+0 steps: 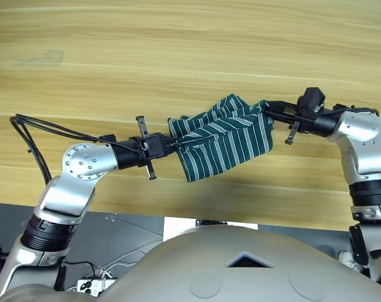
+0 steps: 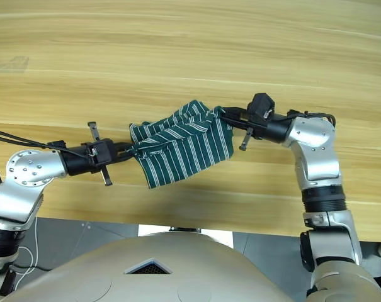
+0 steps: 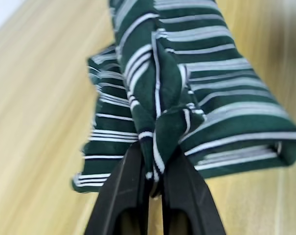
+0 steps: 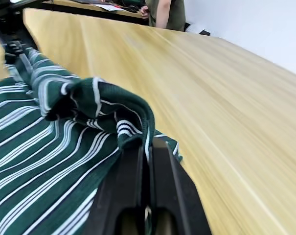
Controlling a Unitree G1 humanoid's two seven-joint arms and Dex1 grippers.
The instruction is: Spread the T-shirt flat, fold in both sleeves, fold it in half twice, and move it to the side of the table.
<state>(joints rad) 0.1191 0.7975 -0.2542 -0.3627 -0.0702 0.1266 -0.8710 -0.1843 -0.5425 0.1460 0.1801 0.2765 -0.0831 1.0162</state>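
One dark-green T-shirt (image 1: pixel 225 141) (thin white stripes) hangs bunched.

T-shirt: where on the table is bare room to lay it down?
The table is bare wood beyond the T-shirt and to both sides. A narrower bare strip runs between the T-shirt and the near edge. Crowded only between the left gripper and right gripper, both holding it.

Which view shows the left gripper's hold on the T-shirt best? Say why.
The left wrist view: the left gripper is close up, its fingers pinched on a fold of the T-shirt. The eye views show that pinch small, at the shirt's left end. The right wrist view shows the right gripper clamping the other end.
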